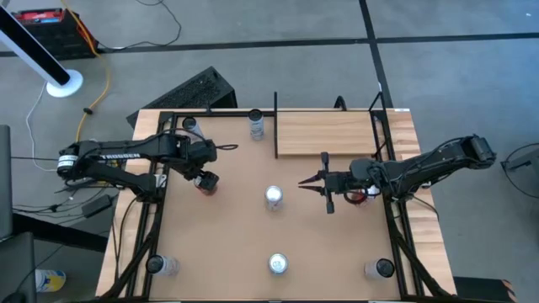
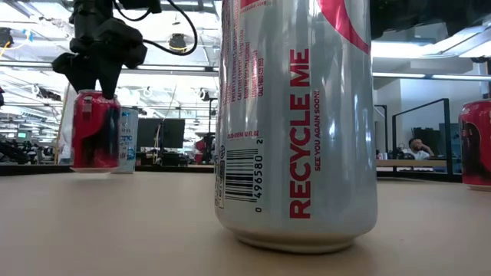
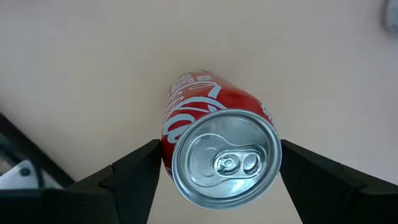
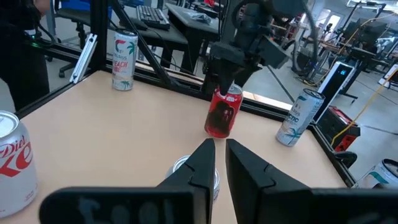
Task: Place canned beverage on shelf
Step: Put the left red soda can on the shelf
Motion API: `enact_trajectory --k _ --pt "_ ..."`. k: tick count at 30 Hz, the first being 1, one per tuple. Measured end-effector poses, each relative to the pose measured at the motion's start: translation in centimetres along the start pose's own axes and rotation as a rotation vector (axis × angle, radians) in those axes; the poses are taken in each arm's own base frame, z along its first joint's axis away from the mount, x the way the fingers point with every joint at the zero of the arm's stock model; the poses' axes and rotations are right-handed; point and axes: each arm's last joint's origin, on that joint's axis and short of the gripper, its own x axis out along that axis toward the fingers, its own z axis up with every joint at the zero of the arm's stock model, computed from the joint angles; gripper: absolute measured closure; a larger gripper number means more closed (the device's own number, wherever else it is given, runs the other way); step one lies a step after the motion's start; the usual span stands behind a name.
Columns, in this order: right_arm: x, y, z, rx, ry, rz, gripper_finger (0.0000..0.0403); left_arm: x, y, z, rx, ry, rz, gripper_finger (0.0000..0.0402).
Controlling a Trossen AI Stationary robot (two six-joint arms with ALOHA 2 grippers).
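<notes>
While standing upright at the table's left, red cola can point(image 1: 206, 183) sits between the fingers of left gripper point(image 3: 217, 171), clasped at its sides, long axis vertical. Lies well apart from shelf point(image 1: 324, 133), off toward the left. Right gripper point(image 1: 305, 182), nearer the shelf, nearly closed, holding nothing.

Red can point(image 3: 221, 149) (white script), silver top; shelf point(image 1: 327, 133) seemingly pale wood-grain.

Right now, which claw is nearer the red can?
Left. The left claw straddles the red can from above, a finger on each side. The right claw sits across the table, beyond the silver can.
</notes>
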Motion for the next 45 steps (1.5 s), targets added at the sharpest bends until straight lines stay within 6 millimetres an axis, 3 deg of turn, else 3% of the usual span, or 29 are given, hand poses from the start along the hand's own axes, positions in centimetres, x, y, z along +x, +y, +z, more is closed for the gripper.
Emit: enact_trajectory --k 15,27,33,37,45 --pt "0.0 0.4 0.1 0.012 -0.004 0.016 0.0339 0.2 0.2 0.5 -0.009 -0.005 0.004 0.0110" --pt "-0.1 0.8 0.2 0.012 -0.009 0.035 0.0339 0.4 0.0 1.2 0.159 -0.112 0.068 0.0110" --pt "-0.1 0.9 0.2 0.014 -0.010 0.036 0.0339 0.4 -0.2 1.3 0.095 -0.123 0.048 0.0109" --pt "-0.1 0.8 0.2 0.013 -0.010 0.035 0.0339 0.4 -0.3 1.3 0.075 -0.117 0.020 0.0090" --pt "-0.1 0.8 0.2 0.013 -0.010 0.034 0.0339 0.3 -0.1 1.5 0.090 -0.111 0.017 0.0017"
